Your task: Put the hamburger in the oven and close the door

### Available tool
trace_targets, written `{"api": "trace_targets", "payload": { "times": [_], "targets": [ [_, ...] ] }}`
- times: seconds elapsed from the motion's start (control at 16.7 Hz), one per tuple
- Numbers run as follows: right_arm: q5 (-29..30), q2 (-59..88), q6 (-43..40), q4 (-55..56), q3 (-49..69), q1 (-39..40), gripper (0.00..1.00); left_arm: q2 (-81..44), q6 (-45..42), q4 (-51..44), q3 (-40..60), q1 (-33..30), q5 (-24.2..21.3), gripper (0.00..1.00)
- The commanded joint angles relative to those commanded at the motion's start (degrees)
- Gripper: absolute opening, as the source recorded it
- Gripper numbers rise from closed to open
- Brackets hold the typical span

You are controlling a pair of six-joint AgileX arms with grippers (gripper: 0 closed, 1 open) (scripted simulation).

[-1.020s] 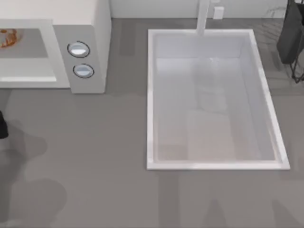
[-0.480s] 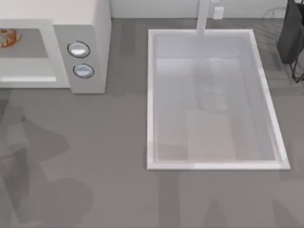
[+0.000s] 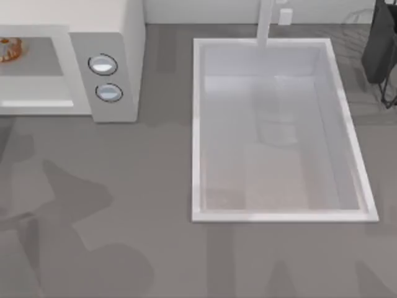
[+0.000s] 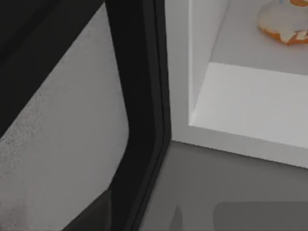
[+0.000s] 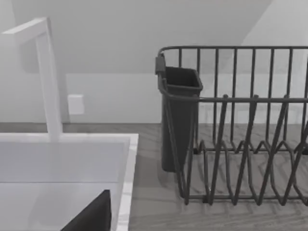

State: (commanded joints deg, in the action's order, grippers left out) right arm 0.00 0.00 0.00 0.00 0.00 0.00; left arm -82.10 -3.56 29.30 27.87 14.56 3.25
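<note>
The oven (image 3: 108, 37) stands at the table's back left with its grey cavity open. The hamburger (image 3: 7, 48), cream-white with orange-brown patches, lies on the cavity floor, deep inside. In the left wrist view the hamburger (image 4: 284, 26) rests beyond the white front ledge. The door (image 4: 62, 134) is swung open, its dark-framed, grey speckled window close to that camera. A dark part of my left gripper (image 4: 91, 217) sits beside the door's inner face. A dark part of my right gripper (image 5: 91, 216) shows low in the right wrist view.
Two round silver-rimmed knobs (image 3: 102, 64) sit on the oven's side panel. A large white sink basin (image 3: 198, 124) with a white faucet (image 3: 265, 22) fills the table's middle and right. A dark wire dish rack (image 5: 240, 144) with a cup stands at the back right.
A dark bit of my left arm at the top view's left edge has gone from sight. The arm shadows on the left of the table have spread rightward and toward the front.
</note>
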Motion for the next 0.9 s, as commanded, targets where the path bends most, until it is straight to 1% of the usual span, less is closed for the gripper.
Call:
{"api": "trace_targets", "payload": {
  "times": [0.12,0.42,0.54,0.72,0.9],
  "targets": [
    [0.0,0.0,0.0,0.0,0.0,0.0,1.00,1.1,0.0,-1.5,0.2,0.0,0.0,1.00],
    [0.0,0.0,0.0,0.0,0.0,0.0,1.00,1.0,0.0,-1.5,0.0,0.0,0.0,1.00],
    [0.0,0.0,0.0,0.0,0.0,0.0,1.00,2.8,0.1,-2.1,-0.5,-0.3,0.0,1.00],
    [0.0,0.0,0.0,0.0,0.0,0.0,1.00,9.4,0.3,-4.2,-2.7,-1.4,-0.3,1.00],
    [0.0,0.0,0.0,0.0,0.0,0.0,1.00,19.8,0.7,-7.7,-6.1,-3.2,-0.7,1.00]
  ]
}}
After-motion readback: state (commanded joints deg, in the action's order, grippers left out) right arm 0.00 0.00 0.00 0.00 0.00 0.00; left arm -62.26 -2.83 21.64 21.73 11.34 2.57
